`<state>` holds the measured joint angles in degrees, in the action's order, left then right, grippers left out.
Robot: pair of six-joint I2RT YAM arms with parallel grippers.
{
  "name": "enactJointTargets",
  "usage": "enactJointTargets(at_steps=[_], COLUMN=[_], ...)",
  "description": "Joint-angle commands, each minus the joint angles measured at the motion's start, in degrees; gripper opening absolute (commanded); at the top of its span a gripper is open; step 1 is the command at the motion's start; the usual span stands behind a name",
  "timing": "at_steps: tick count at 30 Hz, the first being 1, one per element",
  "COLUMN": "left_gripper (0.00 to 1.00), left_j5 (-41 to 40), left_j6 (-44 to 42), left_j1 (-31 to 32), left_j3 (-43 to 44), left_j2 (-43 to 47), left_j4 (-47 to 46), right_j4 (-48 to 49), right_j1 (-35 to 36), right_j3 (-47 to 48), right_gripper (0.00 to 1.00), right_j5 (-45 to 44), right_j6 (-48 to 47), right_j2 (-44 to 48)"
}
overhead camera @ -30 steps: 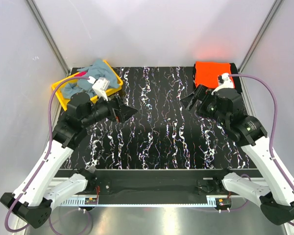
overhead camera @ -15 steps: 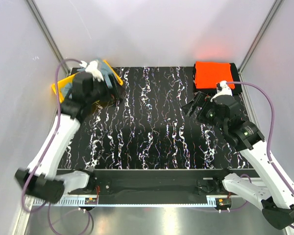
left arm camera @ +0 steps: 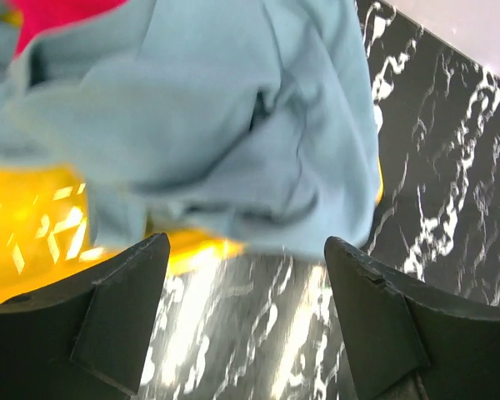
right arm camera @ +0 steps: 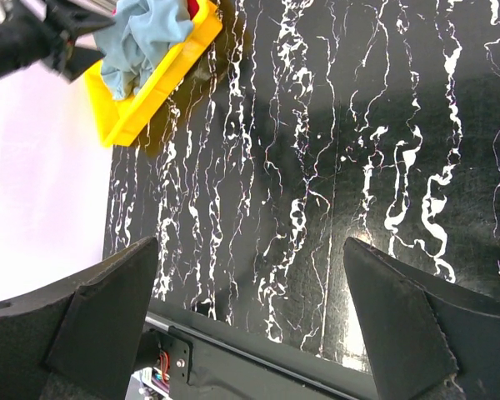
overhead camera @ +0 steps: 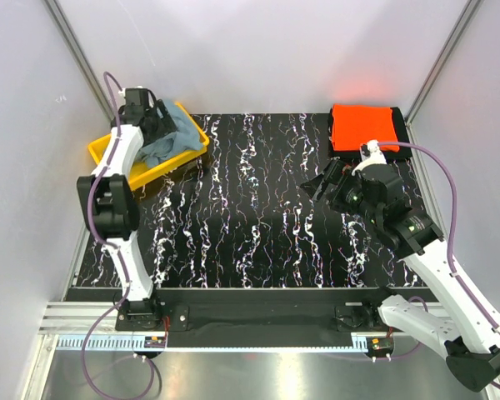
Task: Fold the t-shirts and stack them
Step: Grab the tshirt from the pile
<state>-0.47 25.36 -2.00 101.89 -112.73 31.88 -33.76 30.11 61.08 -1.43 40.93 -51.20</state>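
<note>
The left gripper hangs over the yellow bin at the far left corner of the table, jaws wide apart with nothing between them. The blue shirt lies crumpled in the bin, spilling over its rim, with the crimson shirt showing at its edge. The orange shirt sits folded at the far right corner. The right gripper hovers near it above the table, wide open and empty.

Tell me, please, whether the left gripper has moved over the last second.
Yes. The left gripper swung off the black marbled table, back and leftward, and now hangs open over the yellow plastic bin holding the crumpled grey-blue t-shirt.
</note>
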Motion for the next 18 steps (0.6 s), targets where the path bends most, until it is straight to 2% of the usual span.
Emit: enactJointTargets(at_steps=[1,7,8,9,11,12,14,18], left_gripper=[0.8,0.77,0.72,0.56,0.39,0.22,0.02,0.0], left_j5=[2.92,7.32,8.63,9.17,9.52,9.96,12.32,19.33], left_j6=[-0.84,1.61,1.79,2.14,2.67,3.28,3.81,8.72], left_j1=[0.51,0.5,0.42,0.5,0.51,0.51,0.42,0.68], left_j3=[8.84,13.42,13.6,13.78,14.21,14.83,18.42,27.56], left_j2=[-4.33,-10.76,-10.85,-10.41,-9.01,-7.7,-6.54,-3.65], left_j4=[-1.03,-0.94,-0.94,-0.94,-1.03,-1.03,-1.03,-1.82], right_j4=[3.26,3.26,3.26,3.26,3.35,3.61,3.7,3.96], right_j1=[0.21,0.21,0.21,0.3,0.21,0.21,0.3,0.22], right_j3=[0.35,1.76,1.94,2.37,2.73,2.82,2.73,1.85], right_gripper=[1.0,1.0,1.0,1.0,1.0,1.0,1.0,1.0], right_j5=[1.26,0.29,0.2,0.46,1.25,3.52,3.8,5.73], right_j6=[-1.89,-4.8,-4.98,-5.24,-6.47,-6.47,-5.34,-2.61], right_j2=[0.66,0.84,0.75,0.66,0.57,0.4,0.4,0.92])
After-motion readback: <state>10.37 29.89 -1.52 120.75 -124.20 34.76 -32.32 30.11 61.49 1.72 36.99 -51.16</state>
